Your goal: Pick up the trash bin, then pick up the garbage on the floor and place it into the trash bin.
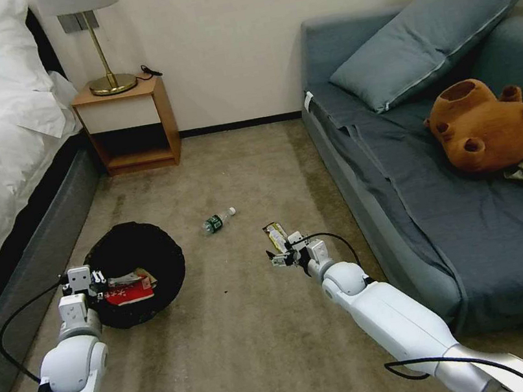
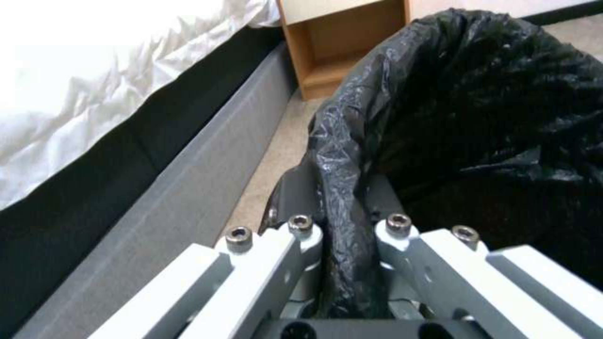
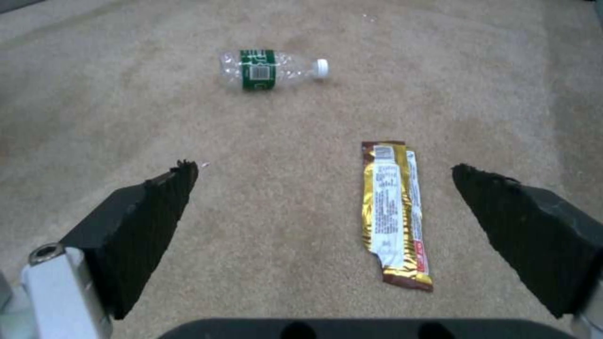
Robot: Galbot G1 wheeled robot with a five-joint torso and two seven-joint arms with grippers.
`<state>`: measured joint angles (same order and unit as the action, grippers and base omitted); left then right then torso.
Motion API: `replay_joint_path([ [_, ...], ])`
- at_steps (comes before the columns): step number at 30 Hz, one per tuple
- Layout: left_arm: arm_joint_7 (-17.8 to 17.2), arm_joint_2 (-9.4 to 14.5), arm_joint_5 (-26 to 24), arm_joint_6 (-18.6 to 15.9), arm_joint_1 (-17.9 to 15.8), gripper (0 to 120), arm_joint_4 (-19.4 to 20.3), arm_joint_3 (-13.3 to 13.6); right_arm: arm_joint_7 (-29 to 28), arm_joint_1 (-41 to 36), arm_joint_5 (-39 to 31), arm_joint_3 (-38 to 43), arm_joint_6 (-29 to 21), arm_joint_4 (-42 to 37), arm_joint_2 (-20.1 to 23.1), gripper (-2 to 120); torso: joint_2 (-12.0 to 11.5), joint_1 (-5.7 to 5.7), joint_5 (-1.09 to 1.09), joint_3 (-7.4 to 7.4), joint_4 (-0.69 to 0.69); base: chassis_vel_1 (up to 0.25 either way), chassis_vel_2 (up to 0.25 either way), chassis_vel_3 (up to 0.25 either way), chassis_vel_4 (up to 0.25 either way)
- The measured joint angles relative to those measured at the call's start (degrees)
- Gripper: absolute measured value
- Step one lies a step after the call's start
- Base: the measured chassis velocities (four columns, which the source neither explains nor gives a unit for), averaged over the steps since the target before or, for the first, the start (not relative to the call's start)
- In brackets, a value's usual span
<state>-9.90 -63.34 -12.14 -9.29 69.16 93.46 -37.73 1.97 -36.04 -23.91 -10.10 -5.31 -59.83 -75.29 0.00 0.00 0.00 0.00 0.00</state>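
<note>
Left gripper [image 1: 98, 280] is clamped on the rim of the round black bag-lined trash bin [image 1: 131, 245] beside the bed. Clear green-labelled plastic bottle [image 1: 218, 221] lies mid-carpet. Right gripper [image 1: 279, 258], fingers apart, hovers over the gold-brown bar wrapper [image 3: 393, 212].

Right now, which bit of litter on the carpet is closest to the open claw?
The gold-brown bar wrapper, lying flat between the right gripper's open fingers. The clear bottle lies farther off.

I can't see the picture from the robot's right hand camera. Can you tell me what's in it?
The open right gripper hovers over tan carpet, with a gold-brown bar wrapper lying flat between its fingers. Farther off, a clear plastic bottle lies on its side.
</note>
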Motion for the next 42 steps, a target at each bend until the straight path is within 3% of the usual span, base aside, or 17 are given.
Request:
replay_joint_path([
  [42, 0.85, -0.88, 0.37, 0.93, 4.75, 4, 2.69, -1.93, 0.33, 0.64, 2.93, 0.26, 0.96, 4.4, -2.07, 100, 0.0, 0.0, 0.0, 0.0, 0.01, -0.083, 0.08, 0.078, -0.082],
])
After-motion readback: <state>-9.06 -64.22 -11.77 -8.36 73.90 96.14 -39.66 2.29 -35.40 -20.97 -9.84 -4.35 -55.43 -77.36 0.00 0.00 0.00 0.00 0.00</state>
